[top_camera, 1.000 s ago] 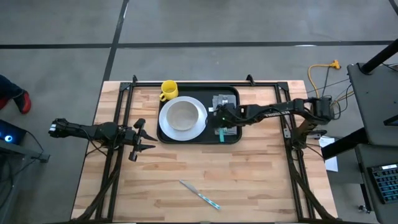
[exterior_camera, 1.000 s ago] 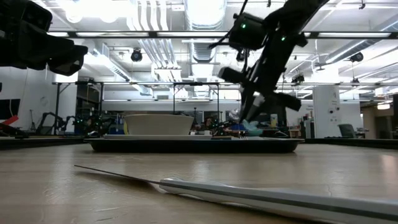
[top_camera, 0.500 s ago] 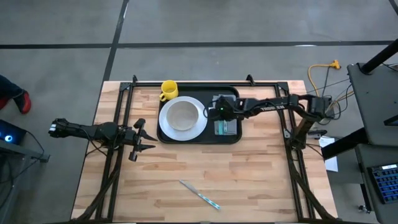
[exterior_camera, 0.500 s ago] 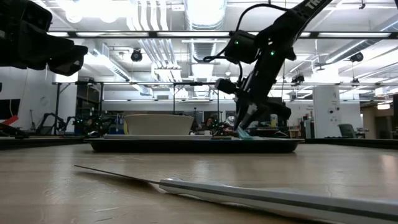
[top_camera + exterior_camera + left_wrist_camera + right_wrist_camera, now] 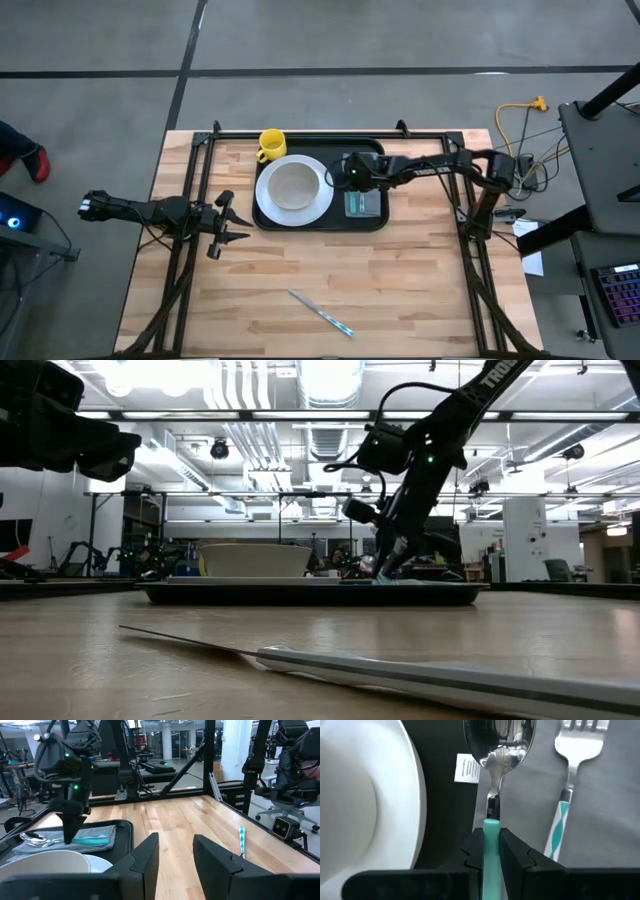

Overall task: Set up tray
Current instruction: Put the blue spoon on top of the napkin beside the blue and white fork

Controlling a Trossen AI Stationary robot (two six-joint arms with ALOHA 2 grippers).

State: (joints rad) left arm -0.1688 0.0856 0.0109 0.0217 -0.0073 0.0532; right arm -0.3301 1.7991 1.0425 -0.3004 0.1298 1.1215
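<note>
Right tool [image 5: 491,851] clamped on spoon [image 5: 497,750] handle, spoon lengthwise beside fork [image 5: 568,785], low over tray [image 5: 372,222] right side; left tool [image 5: 228,225] open, idle.

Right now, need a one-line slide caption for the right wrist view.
Right gripper shut on the teal-handled spoon, lowering it beside the fork on the grey napkin, next to the white plate.

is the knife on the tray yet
No, the knife lies on the bare wooden table, well apart from the black tray.
</note>
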